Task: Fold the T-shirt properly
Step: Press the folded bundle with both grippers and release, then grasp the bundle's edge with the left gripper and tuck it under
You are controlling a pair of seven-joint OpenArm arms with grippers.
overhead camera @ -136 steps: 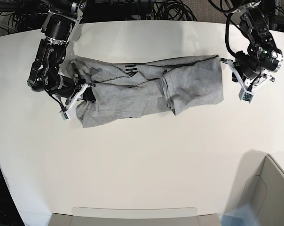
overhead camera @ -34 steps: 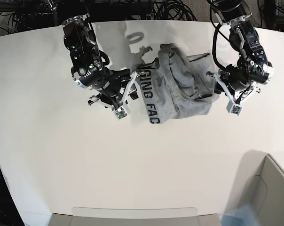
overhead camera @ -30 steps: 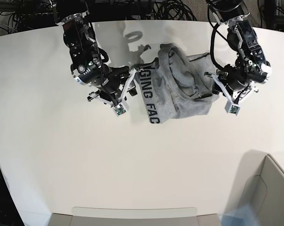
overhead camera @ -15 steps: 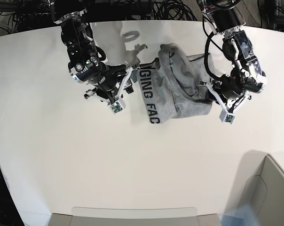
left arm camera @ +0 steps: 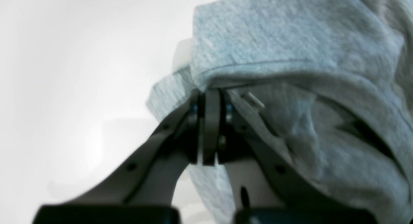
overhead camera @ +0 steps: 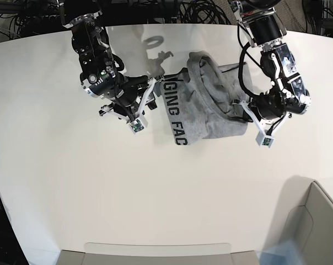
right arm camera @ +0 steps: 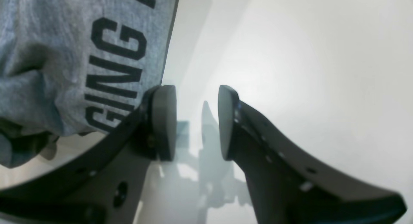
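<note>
T-shirt (overhead camera: 205, 105): it is lying bunched on the white table (overhead camera: 155, 199), toward the far side, between the two arms; it is heather grey and is making a rough, crumpled heap.
Lettering: black block letters (overhead camera: 175, 113) are showing on the panel that is facing up at the heap's edge nearest the right arm; "GING FAC" is readable in the base view, "GING" in the right wrist view (right arm camera: 113, 72).
Upper folds: a thick roll of the cloth is lying across the top of the heap, with darker hollows under it.
Left gripper (left arm camera: 209, 100): its jaws are pressed together; in the left wrist view they are meeting just under a hemmed edge of the grey cloth, and the cloth is hanging over them. Whether a layer is pinched between the pads, I cannot tell, because the tips are blurred.
Left arm: it is reaching down at the side of the heap without lettering (overhead camera: 249, 113).
Right gripper (right arm camera: 196, 121): its jaws are standing apart with only bare table between the pads (right arm camera: 164, 121). One pad is just beside the lettered edge of the shirt.
Right arm: it is standing over the table next to the lettered side (overhead camera: 150, 96).
Table: its white top is showing shadows of the arms near the far edge.
Grey bins (overhead camera: 315, 221): their edges are showing at the near corner and the near edge, well apart from the shirt.
</note>
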